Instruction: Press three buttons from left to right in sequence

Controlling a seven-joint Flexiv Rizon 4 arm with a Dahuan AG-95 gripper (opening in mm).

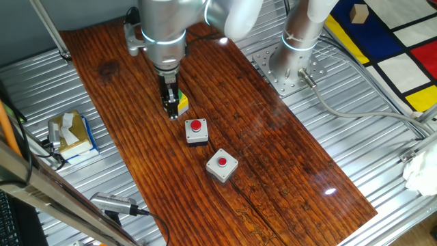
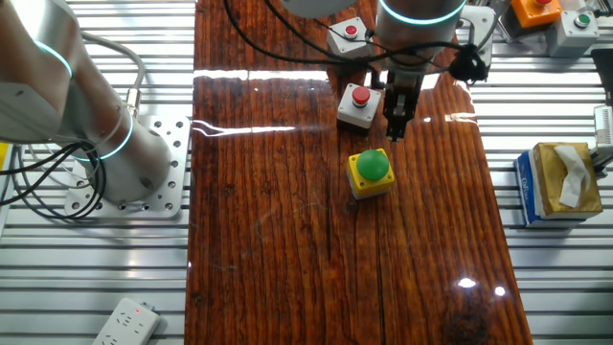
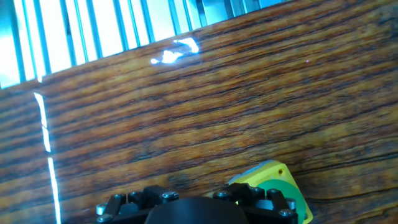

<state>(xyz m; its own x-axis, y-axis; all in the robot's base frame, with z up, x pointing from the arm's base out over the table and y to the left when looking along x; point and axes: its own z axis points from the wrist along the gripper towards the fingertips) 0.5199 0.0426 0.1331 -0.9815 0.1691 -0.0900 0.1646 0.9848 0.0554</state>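
Three button boxes stand in a row on the wooden board (image 1: 273, 157). The yellow box with the green cap (image 2: 370, 172) is partly hidden behind my fingers in one fixed view (image 1: 183, 104) and shows at the bottom edge of the hand view (image 3: 273, 183). The white-and-black box with a red cap (image 1: 196, 130) (image 2: 359, 103) is in the middle. The light grey box with a red cap (image 1: 222, 165) (image 2: 346, 34) is last. My gripper (image 2: 396, 132) (image 1: 169, 111) points down, just beside the yellow box and above the board, not on the cap. Its fingers are open, with a gap between them.
A tissue box (image 1: 68, 133) (image 2: 560, 182) sits on the metal table beside the board. The arm's base (image 1: 290, 65) (image 2: 124, 163) is bolted at the other side. More button boxes (image 2: 578, 24) and a power strip (image 2: 124, 324) lie off the board.
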